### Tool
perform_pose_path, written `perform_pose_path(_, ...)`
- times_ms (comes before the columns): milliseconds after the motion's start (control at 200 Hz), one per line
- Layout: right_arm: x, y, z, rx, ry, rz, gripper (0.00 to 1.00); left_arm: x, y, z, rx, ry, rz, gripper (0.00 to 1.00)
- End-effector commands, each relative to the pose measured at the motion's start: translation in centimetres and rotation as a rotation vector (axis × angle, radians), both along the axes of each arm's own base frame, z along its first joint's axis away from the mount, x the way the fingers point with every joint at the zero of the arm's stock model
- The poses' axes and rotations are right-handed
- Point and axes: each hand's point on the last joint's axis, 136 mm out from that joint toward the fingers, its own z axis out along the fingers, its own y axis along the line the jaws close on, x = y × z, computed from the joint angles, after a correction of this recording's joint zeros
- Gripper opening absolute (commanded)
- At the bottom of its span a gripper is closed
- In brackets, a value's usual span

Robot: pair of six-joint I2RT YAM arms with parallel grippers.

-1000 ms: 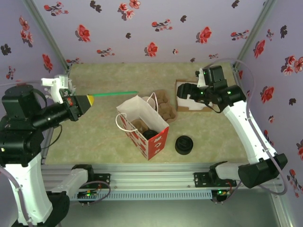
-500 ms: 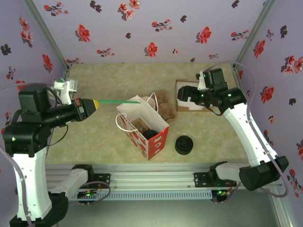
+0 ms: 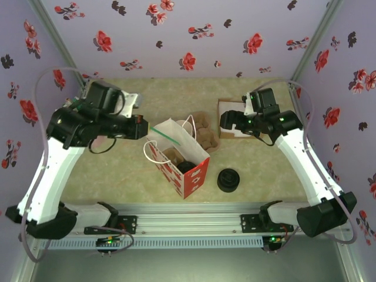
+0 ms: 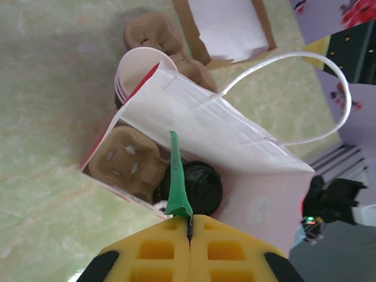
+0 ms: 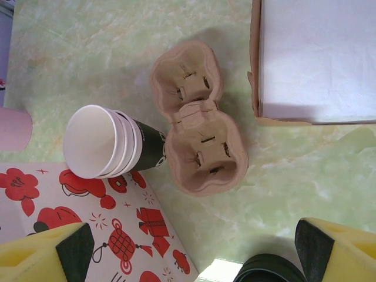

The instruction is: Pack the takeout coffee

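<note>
White arms [image 3: 44,176], blk joints, yellow fingers [image 5: 346,247], clear cables

Black-lidded cup [image 4: 202,188] inside bag [image 4: 200,120]

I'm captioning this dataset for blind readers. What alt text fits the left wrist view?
The left gripper, shut on a green stick, aims it over an open white paper bag. Inside the bag sit a black-lidded cup and a brown carrier; stacked cups lie beyond it.
</note>
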Motion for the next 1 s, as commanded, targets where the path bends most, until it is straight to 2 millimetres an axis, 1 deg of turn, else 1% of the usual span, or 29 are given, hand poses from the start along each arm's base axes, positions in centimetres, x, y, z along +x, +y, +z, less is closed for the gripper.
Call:
perform_pose_path(0, 0.0, -0.1, 0.3, -0.005, -0.036, 0.002, 0.91, 1.2, 0.2, -0.8, 0.167, -0.045, 0.007, 0.00)
perform_pose_path(110, 0.0, -0.2, 0.1, -0.008, -0.036, 0.000, 0.91, 2.6, -0.2, -1.9, 0.240, -0.035, 0.012, 0.00)
perform_pose_path(175, 0.0, -0.1, 0.0, -0.007, -0.036, 0.001, 0.91, 3.3, -1.0, -2.3, 0.239, -0.029, 0.003, 0.00)
perform_pose_path(290, 0.1, 0.0, -0.2, -0.008, -0.034, 0.005, 0.91, 4.0, -2.6, -3.7, 0.245, 0.004, -0.029, 0.00)
perform_pose_path(415, 0.1, 0.0, -0.4, -0.012, -0.031, 0.010, 0.92, 4.1, -3.6, -5.0, 0.246, 0.039, -0.050, 0.00)
perform_pose_path(535, 0.1, 0.0, -0.4, -0.013, -0.033, 0.013, 0.92, 3.4, -4.3, -5.1, 0.229, 0.047, -0.074, 0.00)
perform_pose_path(575, 0.2, 0.0, -0.4, -0.014, -0.034, 0.013, 0.92, 3.3, -4.3, -5.0, 0.226, 0.046, -0.074, 0.17)
perform_pose_path(605, 0.2, 0.1, -0.4, -0.012, -0.033, 0.016, 0.92, 3.1, -4.2, -4.9, 0.227, 0.045, -0.076, 0.23)
perform_pose_path(680, 0.3, 0.1, -0.4, -0.011, -0.033, 0.015, 0.92, 3.1, -3.3, -4.2, 0.244, 0.018, -0.056, 0.30)
perform_pose_path(790, 0.3, 0.1, -0.3, -0.010, -0.036, 0.014, 0.92, 3.1, -2.1, -2.2, 0.238, -0.031, -0.029, 0.42)
perform_pose_path(845, 0.1, 0.1, -0.3, -0.009, -0.034, 0.016, 0.92, 3.3, -1.7, -1.5, 0.235, -0.049, -0.018, 0.44)
perform_pose_path(920, 0.1, 0.1, -0.2, -0.005, -0.035, 0.014, 0.92, 3.6, -1.2, -1.1, 0.237, -0.058, -0.010, 0.47)
perform_pose_path(995, 0.0, 0.0, -0.1, -0.006, -0.035, 0.012, 0.92, 3.9, -1.1, -0.6, 0.227, -0.074, -0.005, 0.58)
